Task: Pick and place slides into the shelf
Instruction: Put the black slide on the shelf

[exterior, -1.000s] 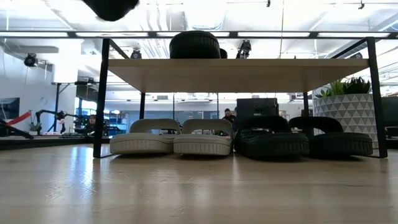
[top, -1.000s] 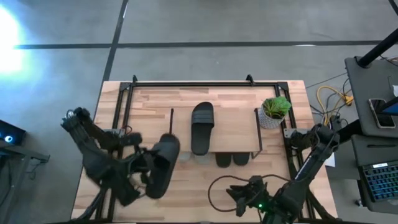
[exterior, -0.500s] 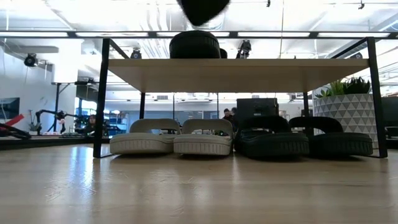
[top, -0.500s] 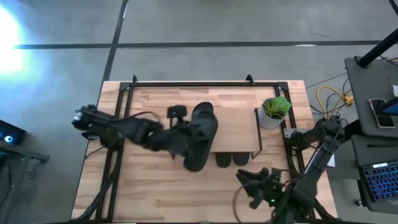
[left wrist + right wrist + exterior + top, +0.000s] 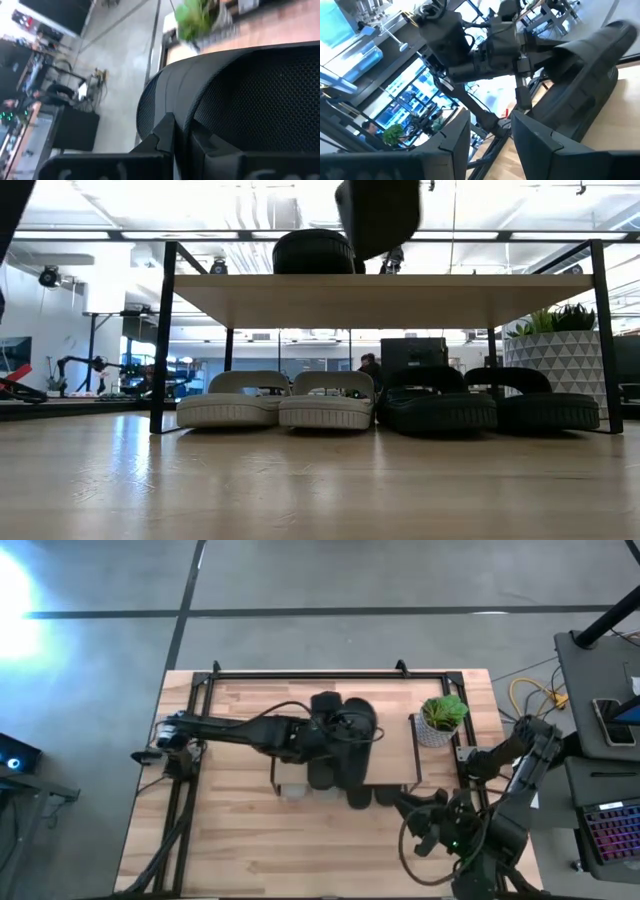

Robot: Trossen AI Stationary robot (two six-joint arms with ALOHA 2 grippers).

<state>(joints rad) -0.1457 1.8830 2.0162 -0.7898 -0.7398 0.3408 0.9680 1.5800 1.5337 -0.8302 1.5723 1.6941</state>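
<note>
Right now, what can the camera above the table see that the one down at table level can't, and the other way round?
Only the overhead view shows the left pincer shut on a black slide over the shelf's top board, and the right pincer waiting near the table's front edge.

Only the low view shows all four slides under the shelf side by side: the grey pair and a black pair.

Both show the slide already on top and the potted plant.

Light wood tabletop (image 5: 230, 830) with black frame. Pale wood shelf (image 5: 390, 295) on thin black legs. Beneath: two light grey slides (image 5: 275, 402), two black slides (image 5: 490, 402). Black slide (image 5: 358, 735) with mesh-textured strap above. Green plant (image 5: 443, 710) in white pot (image 5: 555, 360) patterned with triangles.
</note>
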